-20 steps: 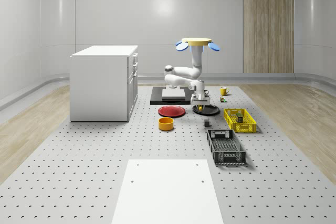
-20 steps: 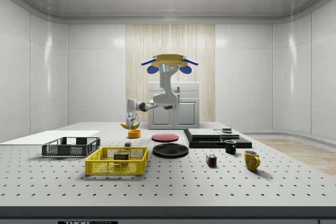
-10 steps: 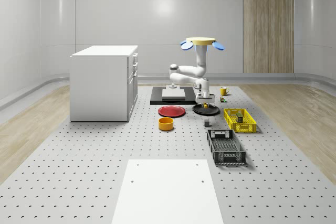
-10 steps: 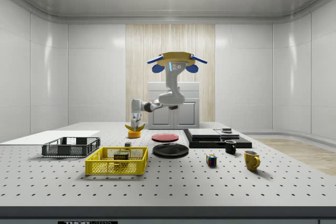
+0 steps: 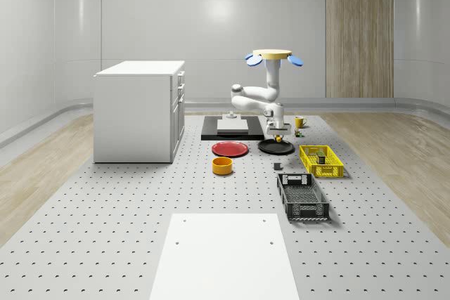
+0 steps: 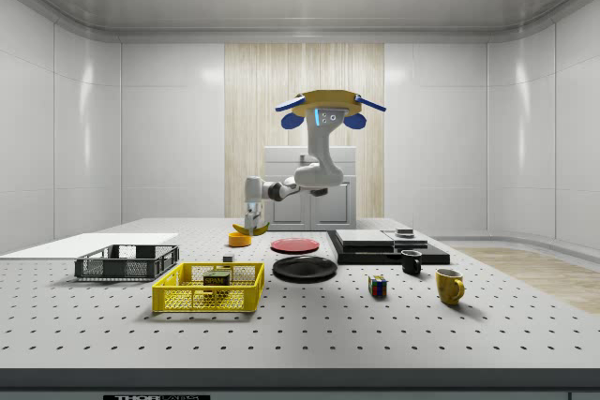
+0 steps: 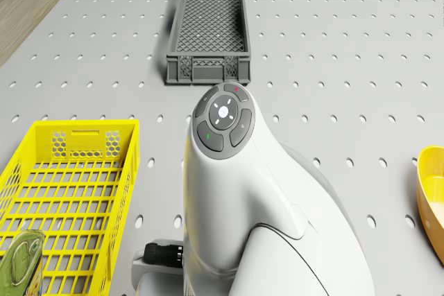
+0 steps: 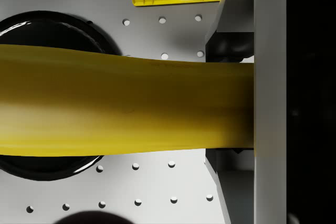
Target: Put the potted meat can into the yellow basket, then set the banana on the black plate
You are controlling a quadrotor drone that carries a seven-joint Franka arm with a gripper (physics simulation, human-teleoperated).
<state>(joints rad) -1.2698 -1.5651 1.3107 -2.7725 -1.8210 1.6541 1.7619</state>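
Note:
The drone [image 5: 273,55] hovers above the table behind the black plate [image 5: 276,148]. Its arm reaches down and my gripper [image 5: 276,133] is shut on the banana [image 5: 278,139], held well above the table, in front of the plate. In the side view the gripper [image 6: 251,219] holds the banana [image 6: 250,229] clear of the table, left of the black plate [image 6: 305,268]. In the wrist view the banana [image 8: 121,106] crosses over the black plate [image 8: 47,24], pressed between both fingers [image 8: 270,103]. The potted meat can [image 6: 217,278] lies in the yellow basket [image 6: 209,289], and the can [image 7: 21,261] lies near the middle of the basket [image 7: 69,185].
A red plate [image 5: 230,149] and an orange bowl [image 5: 222,166] lie left of the black plate. A grey crate [image 5: 302,195] sits in front of the basket. A white cabinet [image 5: 139,110], a black platform [image 5: 226,128], a yellow mug [image 6: 449,285], a black mug [image 6: 411,261] and a cube [image 6: 378,286] stand around.
The drone and arm have shifted toward the whole-scene view's right with the banana still gripped, but the banana still hangs in front of the black plate.

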